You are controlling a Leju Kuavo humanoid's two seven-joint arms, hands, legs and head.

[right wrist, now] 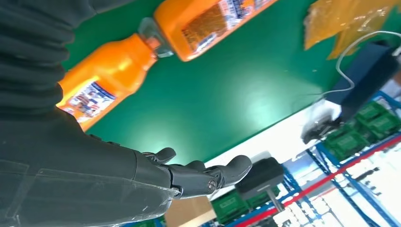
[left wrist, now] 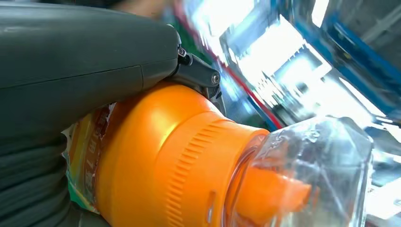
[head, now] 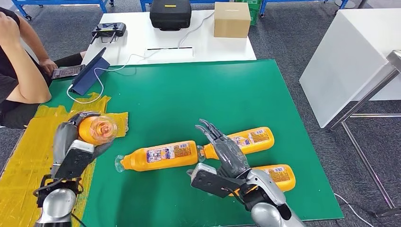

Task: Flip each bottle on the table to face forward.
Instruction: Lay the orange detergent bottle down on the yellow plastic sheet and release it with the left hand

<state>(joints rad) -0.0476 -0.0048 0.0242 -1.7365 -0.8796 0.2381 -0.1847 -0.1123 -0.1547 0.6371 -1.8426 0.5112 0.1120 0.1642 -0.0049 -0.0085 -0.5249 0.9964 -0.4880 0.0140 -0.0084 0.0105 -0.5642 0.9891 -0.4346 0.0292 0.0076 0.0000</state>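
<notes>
My left hand (head: 75,142) grips an orange bottle (head: 97,130) lifted off the green mat (head: 175,94), its clear cap pointing up toward the head camera. Up close, the left wrist view has the same bottle (left wrist: 156,156) under my thumb (left wrist: 85,56). Three more orange bottles lie flat on the mat: one in the middle (head: 158,156), one further right (head: 248,140) and one nearest me (head: 279,176). My right hand (head: 226,150) hovers open above the two right bottles, fingers spread. Two bottles (right wrist: 104,80) (right wrist: 208,23) lie beyond my right fingers (right wrist: 203,172).
A person sits at the left with a phone (head: 66,72). A tablet (head: 90,71) with a white cable stands at the mat's far left. Yellow tape (head: 28,151) covers the left edge. Behind are a white table (head: 137,42) with a black case (head: 170,14) and a cardboard box (head: 231,19).
</notes>
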